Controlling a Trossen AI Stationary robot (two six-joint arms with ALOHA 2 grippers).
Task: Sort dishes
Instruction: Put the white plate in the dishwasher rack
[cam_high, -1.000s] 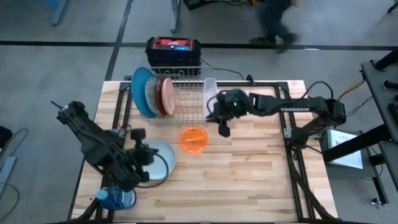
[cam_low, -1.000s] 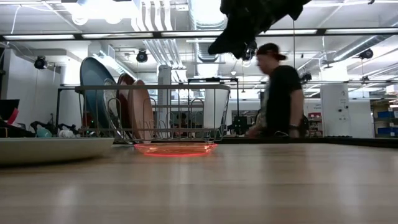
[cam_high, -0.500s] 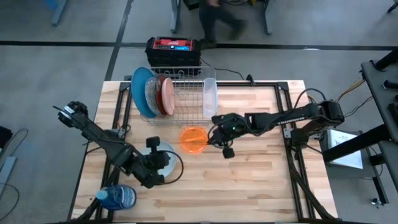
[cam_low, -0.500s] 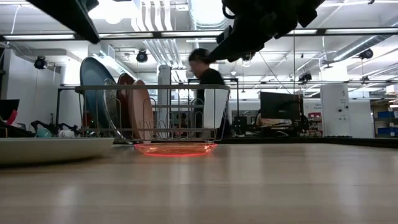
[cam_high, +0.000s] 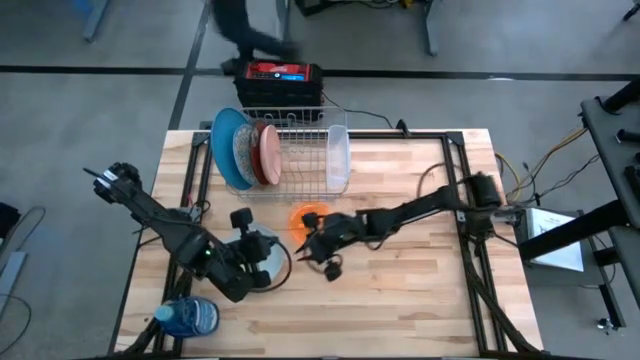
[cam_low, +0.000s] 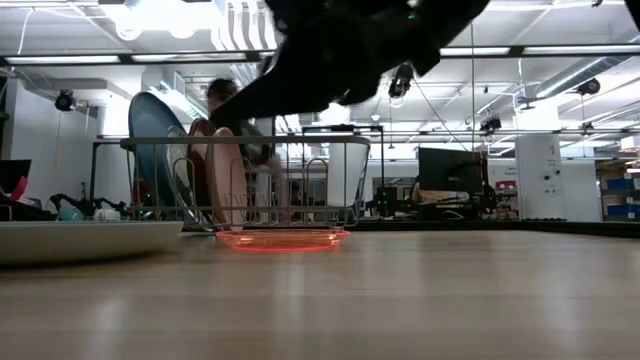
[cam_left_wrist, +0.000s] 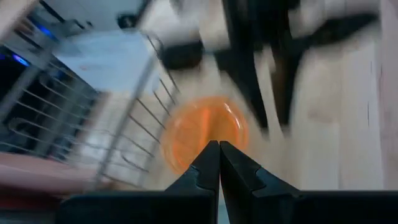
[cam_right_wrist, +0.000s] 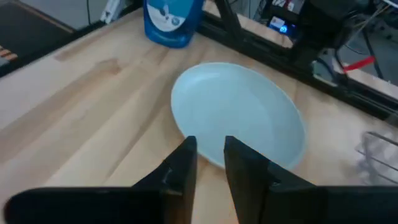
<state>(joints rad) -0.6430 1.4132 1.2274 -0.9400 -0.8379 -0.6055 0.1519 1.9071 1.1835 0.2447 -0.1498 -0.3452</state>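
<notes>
With my right tool (cam_right_wrist: 209, 163) slightly parted and empty, I'd ease it down onto the near rim of the pale blue-white plate (cam_right_wrist: 239, 112) lying flat on the worktop (cam_right_wrist: 93, 118), then pinch squarely.

Bright, even overhead light; ceiling fixtures (cam_low: 160, 15) glare in the low view. The left wrist view is heavily motion-blurred, and the desk (cam_low: 400, 300) foreground is soft.

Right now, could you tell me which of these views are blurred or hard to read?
Left wrist view: motion-smeared, though the orange bowl still reads. Low view: the right arm is a backlit silhouette under bright ceiling lights. Right wrist view: sharp on the pale plate. High view: evenly lit, clear.
</notes>
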